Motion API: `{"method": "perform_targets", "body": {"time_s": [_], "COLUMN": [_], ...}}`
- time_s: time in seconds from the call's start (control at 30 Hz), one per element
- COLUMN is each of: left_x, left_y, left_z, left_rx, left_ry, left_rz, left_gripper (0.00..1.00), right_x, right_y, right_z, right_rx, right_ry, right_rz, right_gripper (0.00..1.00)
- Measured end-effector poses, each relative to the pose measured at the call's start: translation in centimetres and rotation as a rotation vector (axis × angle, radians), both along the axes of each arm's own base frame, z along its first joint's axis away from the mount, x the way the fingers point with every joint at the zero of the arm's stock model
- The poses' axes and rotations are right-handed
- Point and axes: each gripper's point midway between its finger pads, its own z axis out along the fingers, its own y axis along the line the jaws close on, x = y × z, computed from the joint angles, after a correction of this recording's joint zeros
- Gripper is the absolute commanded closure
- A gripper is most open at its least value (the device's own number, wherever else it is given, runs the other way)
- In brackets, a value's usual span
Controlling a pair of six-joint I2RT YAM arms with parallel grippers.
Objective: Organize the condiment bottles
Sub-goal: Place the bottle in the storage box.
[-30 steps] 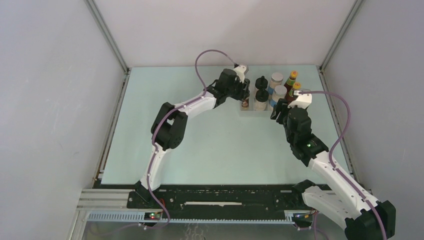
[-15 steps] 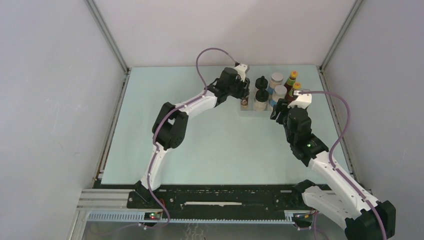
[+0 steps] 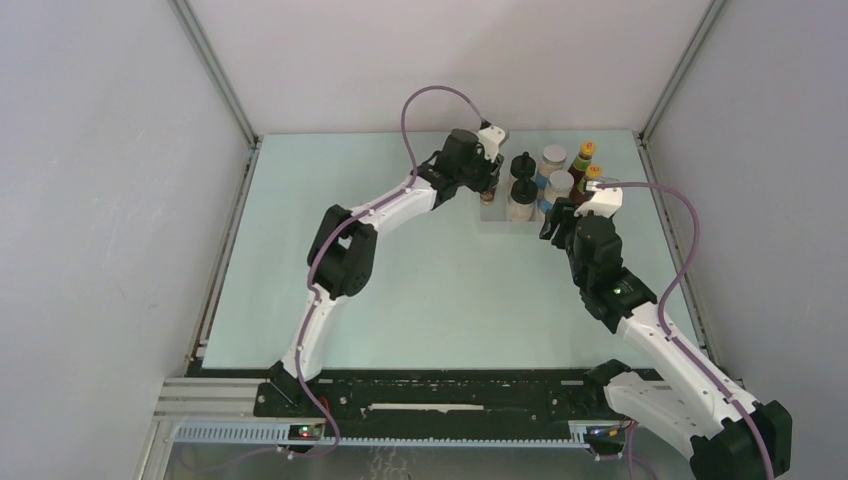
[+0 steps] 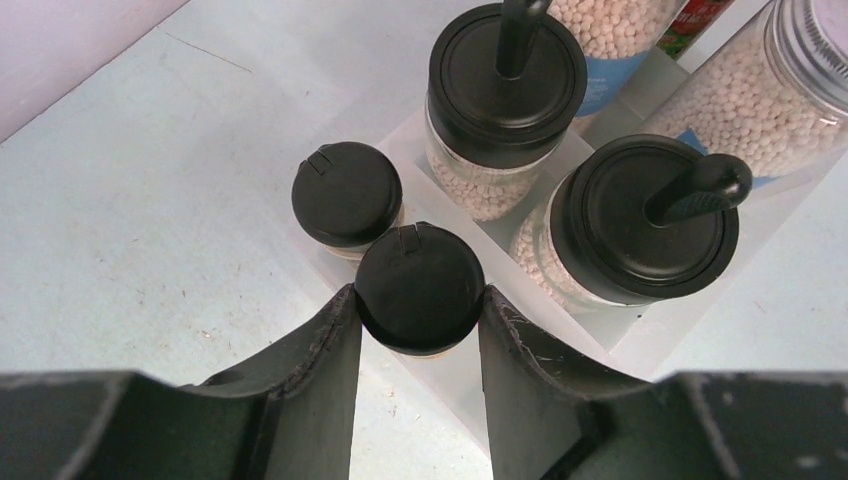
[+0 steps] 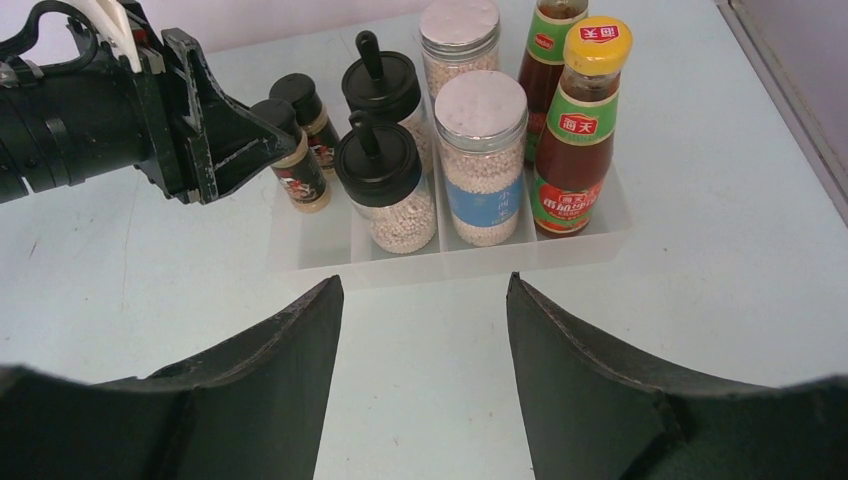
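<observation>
A clear tray (image 5: 450,262) holds the condiment bottles in rows: two red sauce bottles (image 5: 575,130) with yellow caps at the right, then two grey-lidded jars (image 5: 481,150), then two black-lidded jars (image 5: 385,185). In the tray's left end stands one tiny dark jar (image 4: 347,195). Just in front of it is a second tiny dark jar (image 4: 420,288), with my left gripper (image 4: 418,300) shut on its lid. I cannot tell whether this jar rests on the tray floor. My right gripper (image 5: 425,285) hangs open and empty just before the tray's near wall.
The tray (image 3: 497,222) sits at the back right of the pale green table (image 3: 400,290). Grey walls close in the sides and back. My left gripper (image 3: 490,185) is at the tray's left end and my right gripper (image 3: 556,225) at its near right corner.
The left gripper has carried the tiny dark jar a little farther back, along the tray's left end toward the other tiny jar. The right arm has not moved.
</observation>
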Motion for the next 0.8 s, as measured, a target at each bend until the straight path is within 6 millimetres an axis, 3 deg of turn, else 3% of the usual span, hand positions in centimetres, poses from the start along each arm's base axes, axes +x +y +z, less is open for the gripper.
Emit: {"method": "perform_targets", "body": {"time_s": [0.23, 0.53, 0.67, 0.8], "left_x": [-0.3, -0.8, -1.1, -1.5], "left_y": [-0.2, -0.6, -0.8, -1.3], "left_z": [-0.8, -1.0, -1.1, -1.2], "left_rx": [0.026, 0.028, 0.022, 0.018], "left_ry": [0.004, 0.015, 0.022, 0.029], "left_rz": [-0.03, -0.045, -0.057, -0.068], "left_gripper": [0.96, 0.83, 0.69, 0.63], "right_x": [0.0, 0.0, 0.0, 0.0], "right_y": [0.0, 0.0, 0.0, 0.0], "right_z": [0.0, 0.0, 0.0, 0.0], "right_rx": [0.0, 0.001, 0.0, 0.0], "right_ry": [0.0, 0.0, 0.0, 0.0], "right_rz": [0.0, 0.001, 0.001, 0.001], "right_gripper": [0.31, 0.3, 0.3, 0.3]}}
